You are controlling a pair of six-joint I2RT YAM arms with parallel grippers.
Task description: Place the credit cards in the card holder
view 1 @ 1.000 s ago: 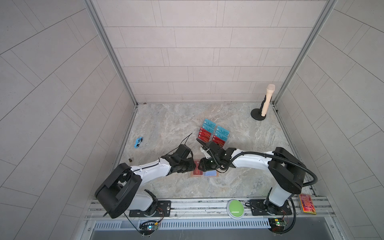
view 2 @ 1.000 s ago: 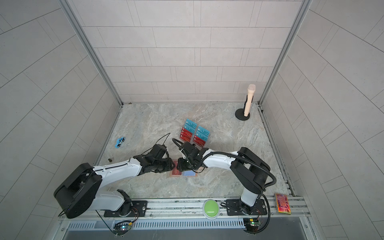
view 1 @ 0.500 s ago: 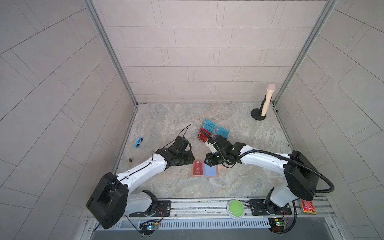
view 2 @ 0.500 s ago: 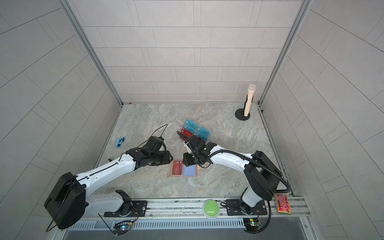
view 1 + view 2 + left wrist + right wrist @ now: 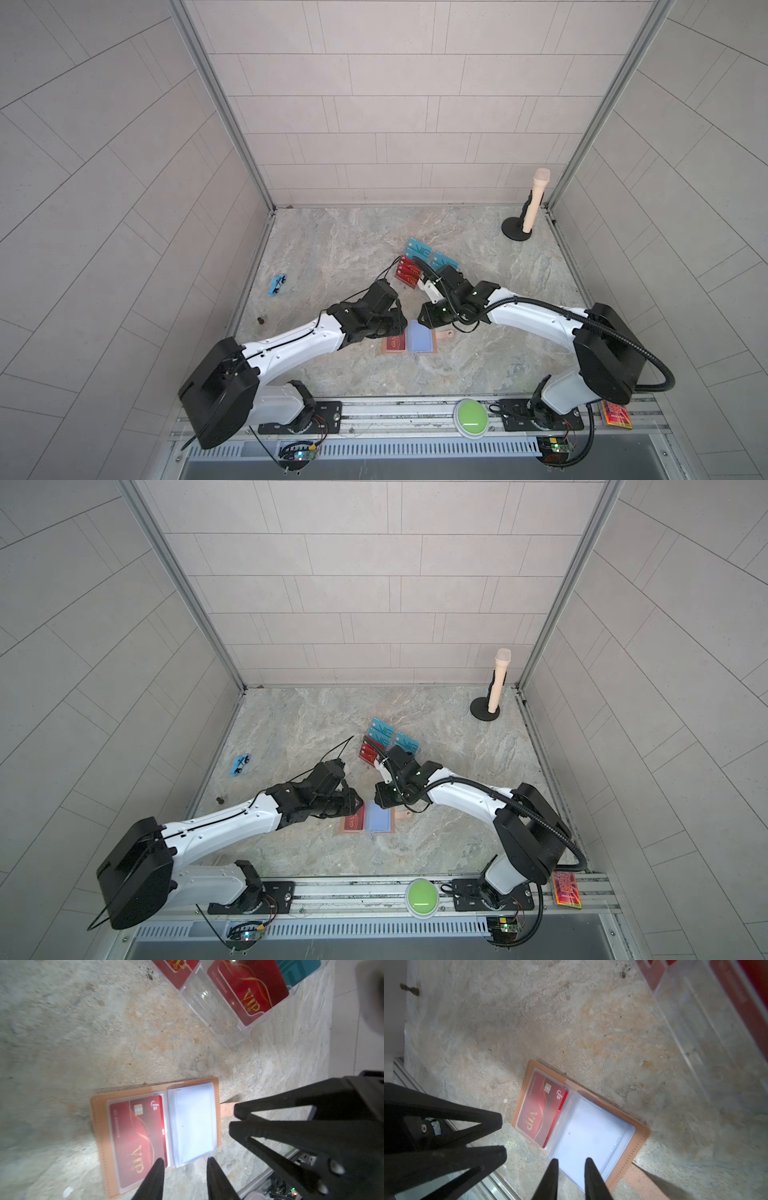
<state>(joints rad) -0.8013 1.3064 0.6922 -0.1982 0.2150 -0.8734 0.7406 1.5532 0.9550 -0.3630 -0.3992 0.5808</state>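
The marbled grey-beige stone-look worktop (image 5: 332, 249) carries a clear acrylic tiered stand (image 5: 218, 1022) behind both arms. It holds glossy red and teal-blue plastic cards (image 5: 417, 250). In both top views the right arm covers the near right part of this stand, and in the right wrist view it is blurred and cut off. In the back right corner stands a beige microphone-shaped object on a round black foot (image 5: 535, 199). Near the left edge lies a small blue toy car (image 5: 277, 285).

The tan-pink leather-like card holder (image 5: 104, 1136) lies open and flat between the two grippers, with stitching along its border. Its clear left pocket holds one red card with gold "VIP" letters (image 5: 139, 1138); the right pocket (image 5: 587, 1132) is pale blue. The right gripper (image 5: 233, 1119) partly hides its strap.

The left gripper (image 5: 185, 1169) has its jaws parted and grasps nothing, at the holder's edge. The right gripper's jaws are narrowly parted, also empty, over the pale-blue pocket. Whether either touches the holder, I cannot tell.
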